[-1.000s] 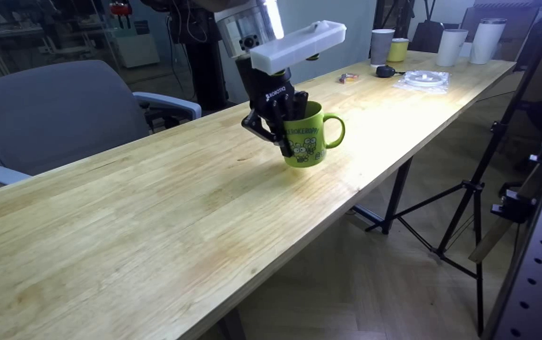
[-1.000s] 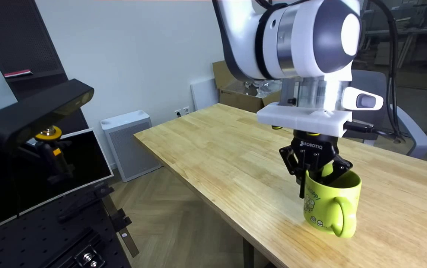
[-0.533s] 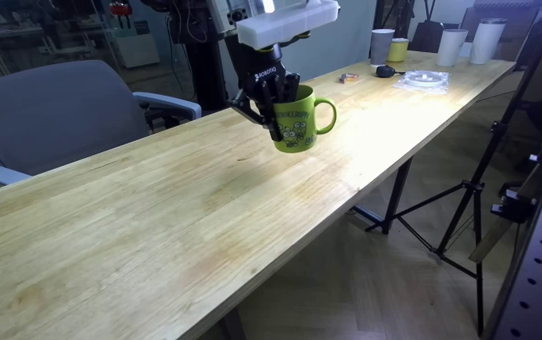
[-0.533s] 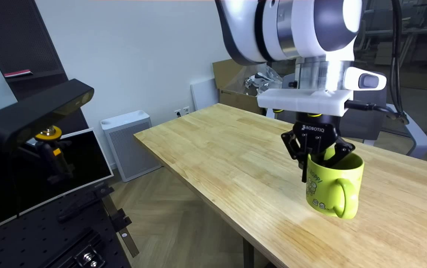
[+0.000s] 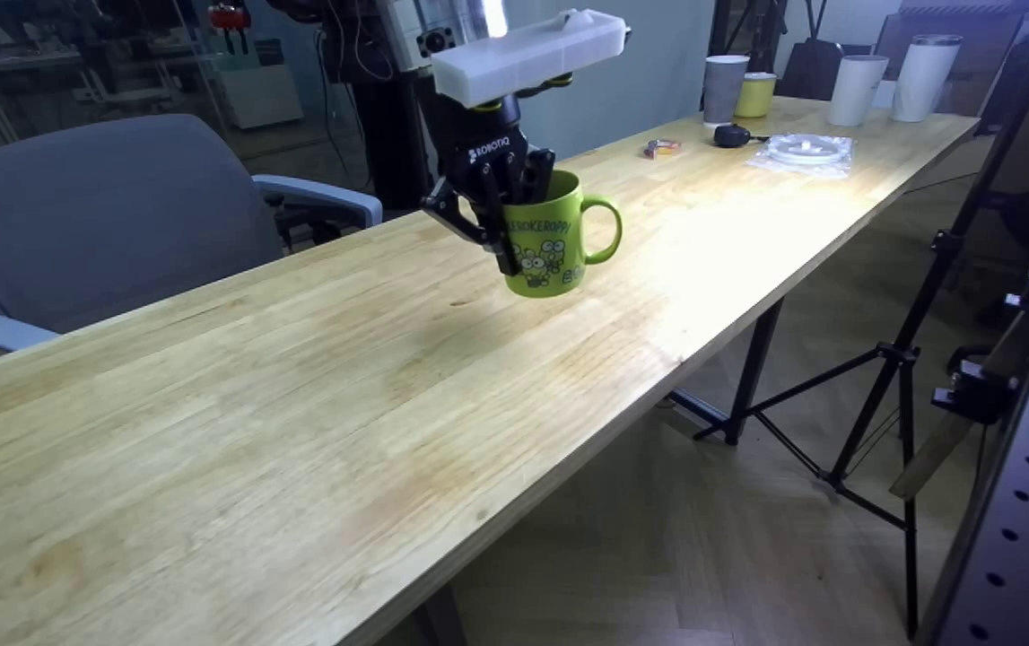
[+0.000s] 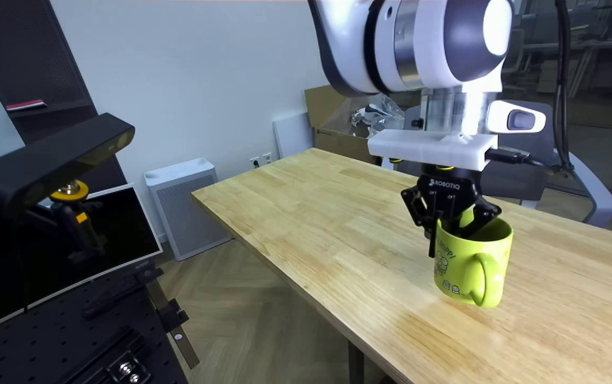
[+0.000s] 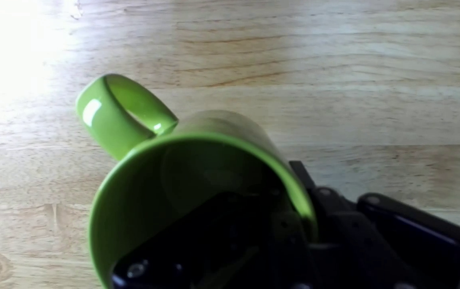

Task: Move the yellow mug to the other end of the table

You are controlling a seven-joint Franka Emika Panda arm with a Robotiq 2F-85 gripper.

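Observation:
The yellow mug, lime green with a cartoon print, is held slightly tilted above the long wooden table; it also shows in an exterior view. My gripper is shut on the mug's wall, one finger inside and one outside; the inner fingertip is hidden in both exterior views. In the wrist view the mug's dark inside faces the camera, its handle points up-left, and the outer finger presses beside the rim. The table top also stretches away past the arm.
A grey cup, a small yellowish cup, white tumblers, a black item, a bagged white disc and a small packet stand or lie at the far end. A chair stands alongside. A tripod stands opposite.
My gripper, still shut on the mug, has lifted it from near the table top, then dipped slightly in an exterior view. The mug has shifted toward the chair side there.

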